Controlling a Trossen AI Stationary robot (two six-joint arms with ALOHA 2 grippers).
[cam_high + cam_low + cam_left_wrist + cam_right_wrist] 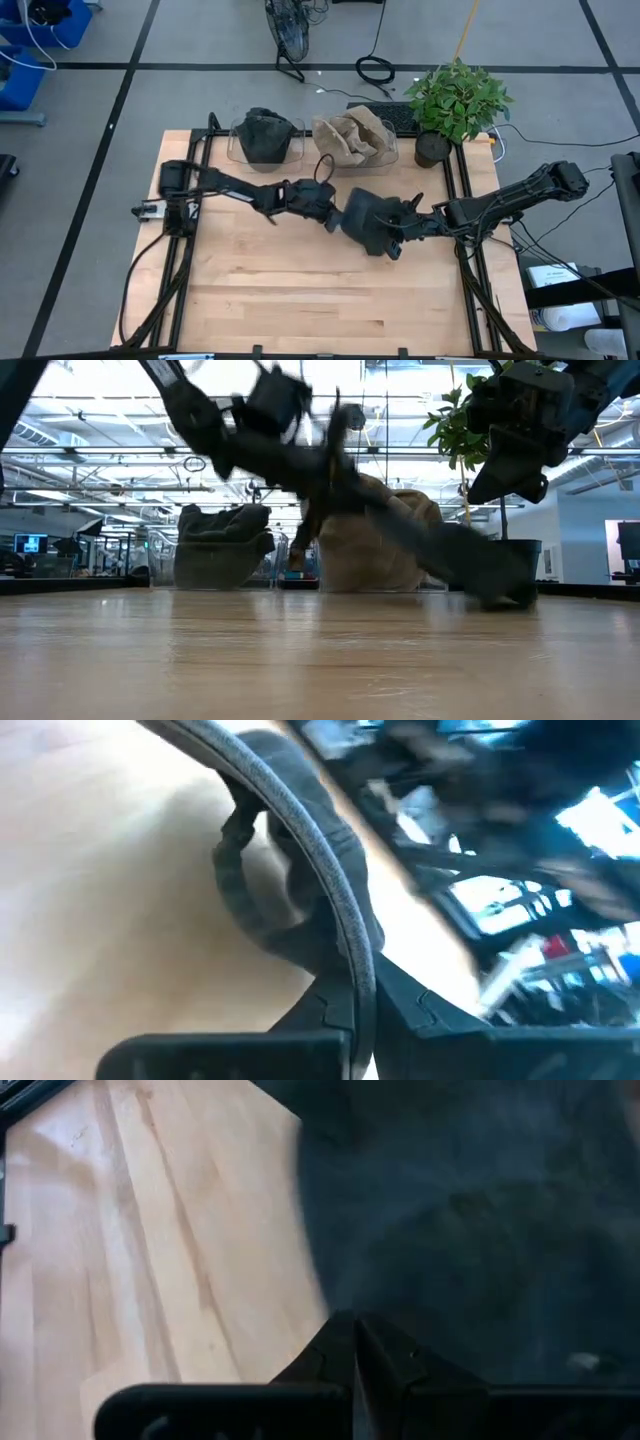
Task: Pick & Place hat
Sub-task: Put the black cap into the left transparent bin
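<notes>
A dark hat (368, 222) is held above the wooden table (300, 300) near its middle, in front of the potted plant (455, 100) that stands at the table's far right corner. The hat is gripped from both sides. The left gripper (335, 214) is closed on the hat's brim on the side away from the plant; in the left wrist view the thin brim edge (330, 880) is seen pinched between the closed fingers (330, 1020). The right gripper (405, 228) is closed on the hat's fabric on the plant's side, and in the right wrist view the dark cloth (470, 1230) is seen filling the space ahead of the shut fingers (340, 1355).

Two clear bins are set along the table's far edge, beside the plant. In the bin nearer the plant (385, 152) tan hats (350, 138) are heaped. In the bin farther from the plant (236, 146) dark hats (266, 135) are piled. In the low view both heaps are seen rising above the bin rims, with the held hat (470, 565) hanging low over the table in front of them.
</notes>
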